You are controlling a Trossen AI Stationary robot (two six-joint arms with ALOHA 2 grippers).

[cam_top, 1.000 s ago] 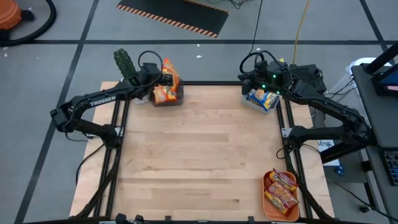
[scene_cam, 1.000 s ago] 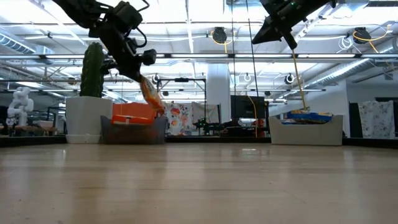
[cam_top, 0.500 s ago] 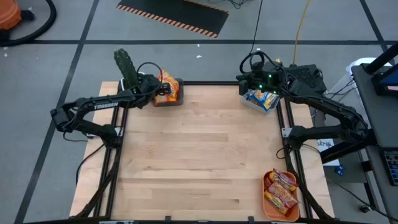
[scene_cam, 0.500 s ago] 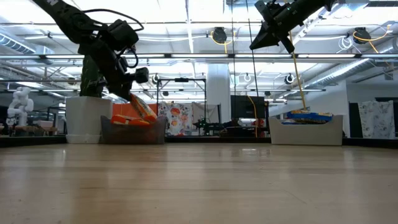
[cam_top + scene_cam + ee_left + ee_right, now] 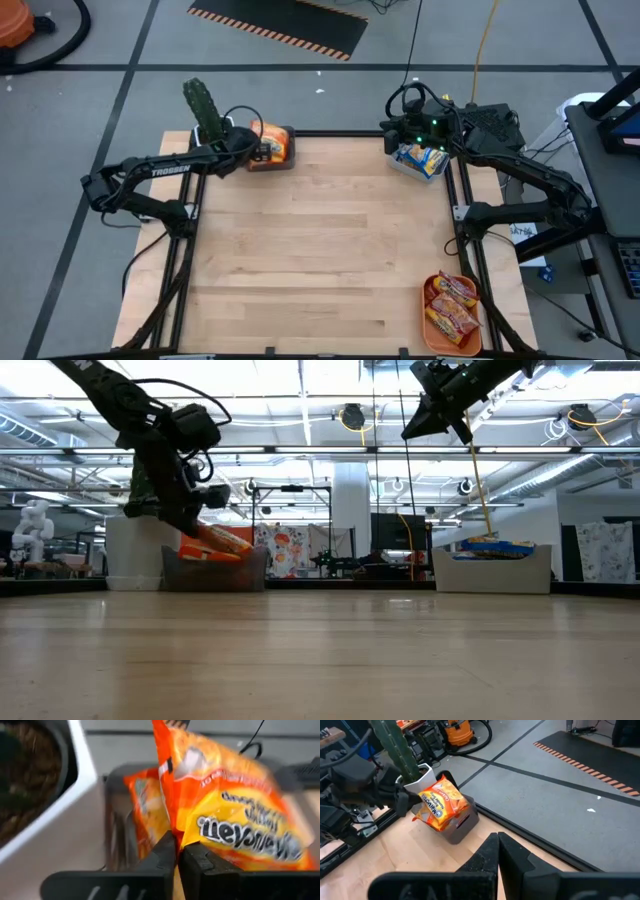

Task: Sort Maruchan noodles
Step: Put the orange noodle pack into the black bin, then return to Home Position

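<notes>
Clamped in my left gripper [image 5: 177, 851] is one orange-yellow packet [image 5: 235, 820] of Maruchan noodles, hanging over the grey bin [image 5: 272, 160] at the table's far left corner, its long axis slanting down into the bin. At least one more orange packet [image 5: 142, 817] already lies inside. My right gripper [image 5: 498, 845], fingers pressed together on nothing, hovers at the far right over the clear bin [image 5: 418, 158] of blue-white packets. Two or three red-brown packets [image 5: 452, 305] sit in the orange tray [image 5: 434, 330], near right.
</notes>
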